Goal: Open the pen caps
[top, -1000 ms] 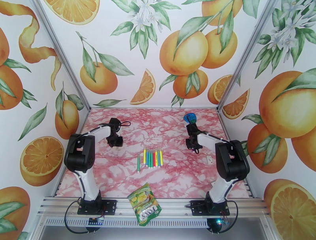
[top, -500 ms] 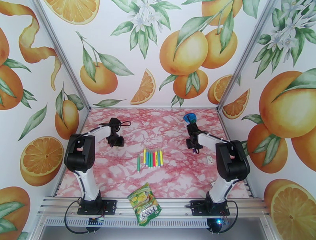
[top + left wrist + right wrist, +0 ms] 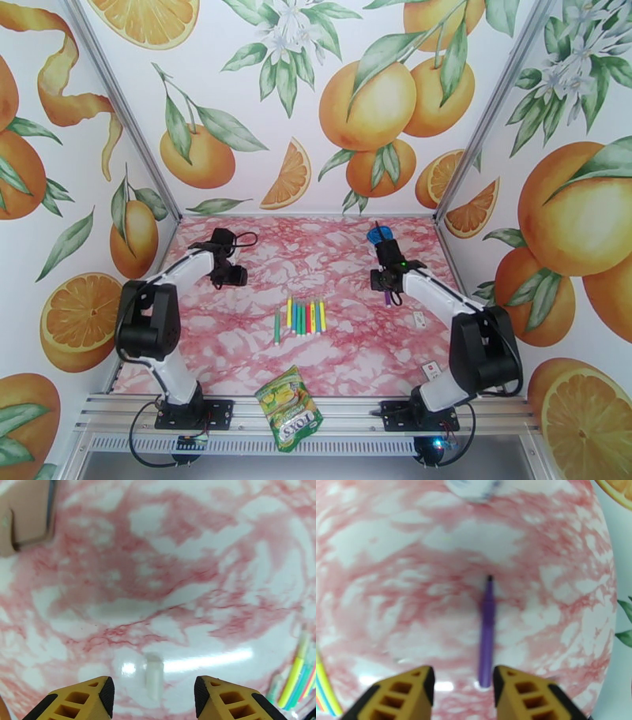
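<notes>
both tools are spreading wider than a second ago, and we are reading that as a release. the left tool [image 3: 154, 688] is hanging open over a short pale piece [image 3: 154, 676] lying on the bench [image 3: 177, 559] — likely a cap, though glare is washing out its colour. the right tool [image 3: 463, 676] is open too, holding nothing, above the purple pen [image 3: 486, 630], which is lying with its dark tip bare. the other pens [image 3: 306, 317] are waiting in a row mid-bench — too small for us to judge their caps.
</notes>
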{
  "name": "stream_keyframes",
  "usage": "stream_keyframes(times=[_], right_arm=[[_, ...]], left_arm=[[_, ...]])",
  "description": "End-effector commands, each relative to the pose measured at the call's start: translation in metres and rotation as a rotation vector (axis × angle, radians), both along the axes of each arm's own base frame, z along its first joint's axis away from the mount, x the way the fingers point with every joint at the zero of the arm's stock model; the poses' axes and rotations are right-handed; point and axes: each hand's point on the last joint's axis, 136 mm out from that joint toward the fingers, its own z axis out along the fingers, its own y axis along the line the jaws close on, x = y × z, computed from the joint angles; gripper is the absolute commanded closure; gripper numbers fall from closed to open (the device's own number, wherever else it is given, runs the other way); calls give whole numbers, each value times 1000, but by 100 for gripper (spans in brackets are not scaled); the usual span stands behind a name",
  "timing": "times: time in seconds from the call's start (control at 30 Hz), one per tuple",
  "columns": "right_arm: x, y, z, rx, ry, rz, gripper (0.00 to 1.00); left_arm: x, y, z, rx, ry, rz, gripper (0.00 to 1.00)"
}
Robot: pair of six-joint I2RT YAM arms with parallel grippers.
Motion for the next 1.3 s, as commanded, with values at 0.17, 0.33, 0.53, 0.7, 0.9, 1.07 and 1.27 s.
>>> stream_keyframes(times=[0.17, 0.33, 0.53, 0.7, 0.9, 1.07, 1.27], right_arm=[[-34, 89, 6, 220, 56, 244, 50], [-54, 125, 2, 296, 102, 326, 49], [-71, 154, -11, 375, 160, 395, 48], [-80, 170, -19, 379, 189, 419, 48], [-85, 185, -35, 373, 227, 423, 50], [-84, 187, -49, 355, 252, 403, 53], [-82, 186, -63, 317, 276, 392, 54]], left_arm=[[9, -47, 64, -259, -249, -100, 34], [6, -68, 86, -400, -331, -153, 30], [6, -70, 95, -446, -379, -128, 21], [4, -72, 97, -458, -385, -136, 19], [4, -68, 96, -439, -390, -116, 19], [5, -65, 100, -426, -406, -102, 19], [4, -63, 96, -415, -398, -99, 19]])
